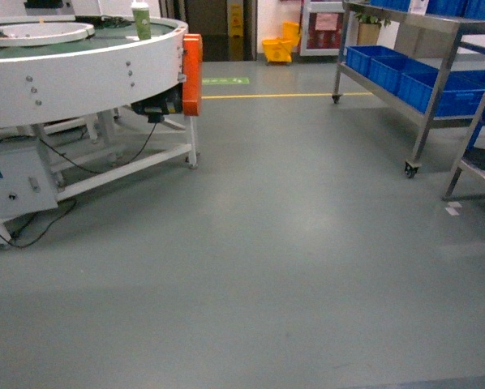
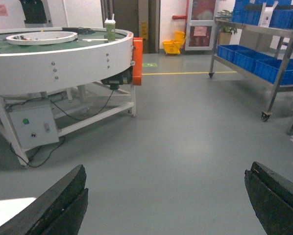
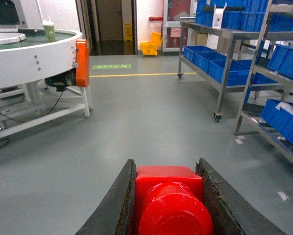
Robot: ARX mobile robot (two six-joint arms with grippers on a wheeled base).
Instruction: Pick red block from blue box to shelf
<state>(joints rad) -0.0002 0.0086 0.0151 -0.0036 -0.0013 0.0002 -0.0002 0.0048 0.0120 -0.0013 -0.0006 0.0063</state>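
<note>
The red block (image 3: pixel 170 203) sits clamped in the right pincer (image 3: pixel 168 205), both dark fingers (image 3: pixel 119 205) pressed against its sides, so the pincer is closed to the block's width. Its round stud faces the wrist camera; being roughly cubic, it shows no clear long axis. The left pincer (image 2: pixel 166 200) stands wide apart with nothing between its fingers. Neither pincer shows in the head view. Ahead lies a broad stretch of bare grey floor (image 1: pixel 251 243). To the right stands the steel shelf (image 3: pixel 225 63) on castors, holding blue crates (image 3: pixel 210 61); a second rack is just beside it at the right edge. To the left is a round white conveyor surface (image 1: pixel 80 73) with an orange guard (image 1: pixel 192 73) and a green cup (image 1: pixel 140 20) on top. A yellow mop bucket (image 1: pixel 280 47) stands by the far wall.
</note>
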